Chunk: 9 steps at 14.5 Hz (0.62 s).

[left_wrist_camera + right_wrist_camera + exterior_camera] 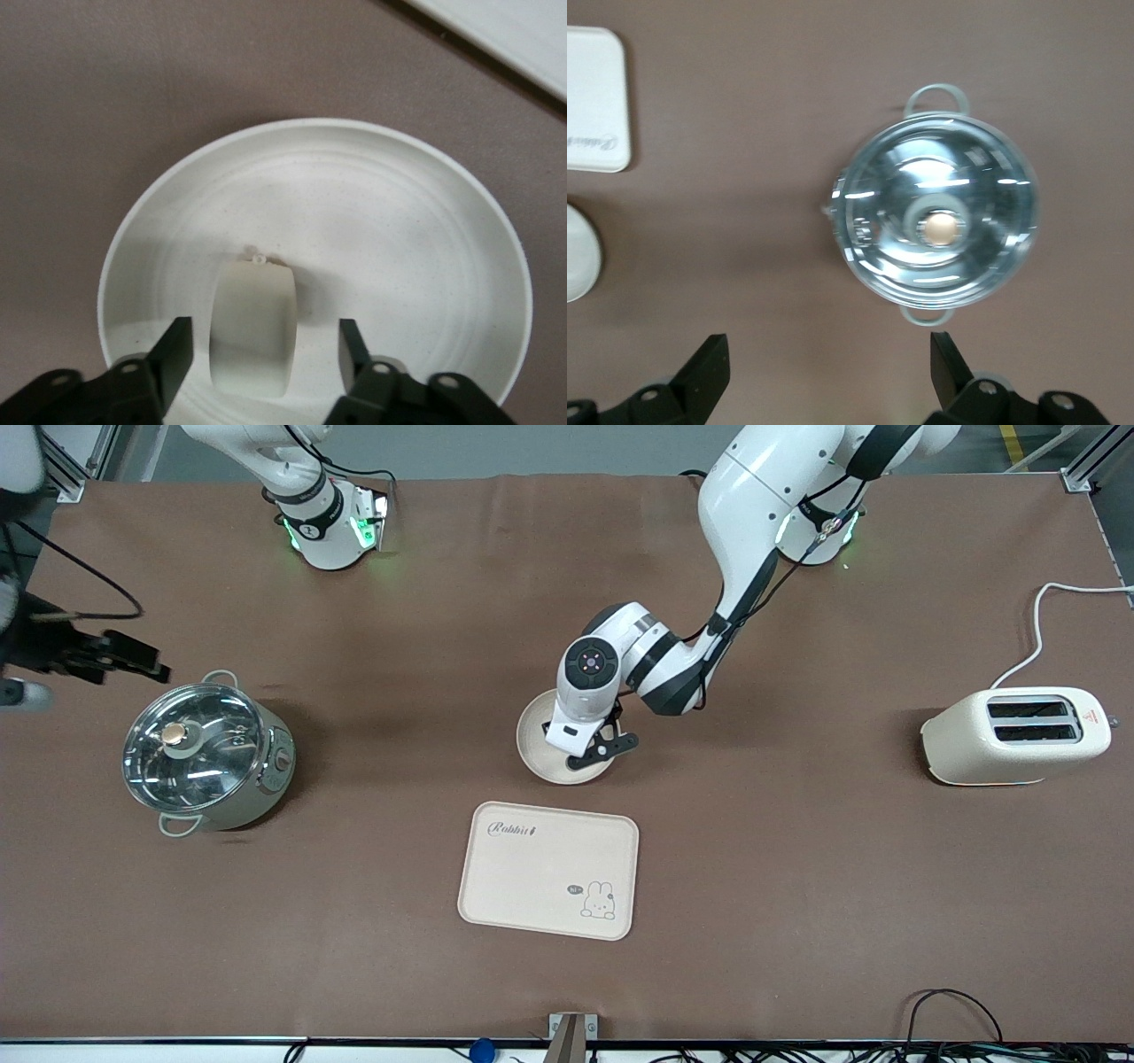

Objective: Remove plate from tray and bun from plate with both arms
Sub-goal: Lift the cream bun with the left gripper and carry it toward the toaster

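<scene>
One bun (253, 328) in one plate (425, 230); two hands open.

Arm shells: we record white casings with black joint sections.
Bases: green lights.
Cabling: black, along the left arm.
Left gripper (264, 352): black fingers, screwed mounts.

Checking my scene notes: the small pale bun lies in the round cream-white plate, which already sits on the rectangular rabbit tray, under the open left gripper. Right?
Not quite. The round cream-white plate sits on the bare brown table, beside the rectangular rabbit tray, not on it; the front view shows this. The small pale bun does lie in it, under the open left gripper.
</scene>
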Available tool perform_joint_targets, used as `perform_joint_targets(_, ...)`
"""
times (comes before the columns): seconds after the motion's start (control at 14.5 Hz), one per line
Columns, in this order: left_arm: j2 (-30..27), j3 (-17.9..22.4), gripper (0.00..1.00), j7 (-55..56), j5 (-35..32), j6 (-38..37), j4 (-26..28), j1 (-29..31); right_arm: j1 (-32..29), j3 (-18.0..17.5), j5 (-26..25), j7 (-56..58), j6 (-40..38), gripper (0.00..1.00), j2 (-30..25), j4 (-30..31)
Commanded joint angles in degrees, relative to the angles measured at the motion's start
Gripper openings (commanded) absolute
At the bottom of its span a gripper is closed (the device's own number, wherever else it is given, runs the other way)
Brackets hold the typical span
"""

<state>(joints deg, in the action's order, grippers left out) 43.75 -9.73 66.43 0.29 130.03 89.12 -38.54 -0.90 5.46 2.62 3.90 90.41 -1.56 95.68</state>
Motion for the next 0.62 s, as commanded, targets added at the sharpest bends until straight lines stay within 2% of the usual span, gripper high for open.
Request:
perform_joint_targets(0.0, 0.3, 0.2, 0.55, 0.8, 0.9, 1.4, 0.8, -0.6, 1.2, -0.1, -3.9, -0.8, -1.7, 1.00, -4.1, -0.1)
perform_joint_targets(0.07, 0.4, 0.2, 0.51, 1.2, 0.9, 1.4, 0.8, -0.9, 1.0, 0.1, -3.6, -0.8, -1.6, 1.00, -5.4, 0.0)
perform_joint_targets(0.28, -0.2, 0.2, 0.31, 1.4, 0.9, 1.2, 0.8, -0.5, 2.6, -0.7, -4.1, -1.2, -0.8, 1.00, -5.9, -1.8)
perform_joint_targets(0.34, -0.6, 0.2, 0.29, 1.3, 0.9, 1.1, 0.7, -0.1, 2.6, -0.6, -3.3, -1.3, -0.7, 1.00, -5.7, -2.2)
perform_joint_targets(0.55, -6.2, 0.8, 0.30, 1.2, 0.7, -2.0, 0.5, 3.7, 2.7, -0.6, -3.2, -1.0, -1.3, 1.00, -5.6, -2.7)
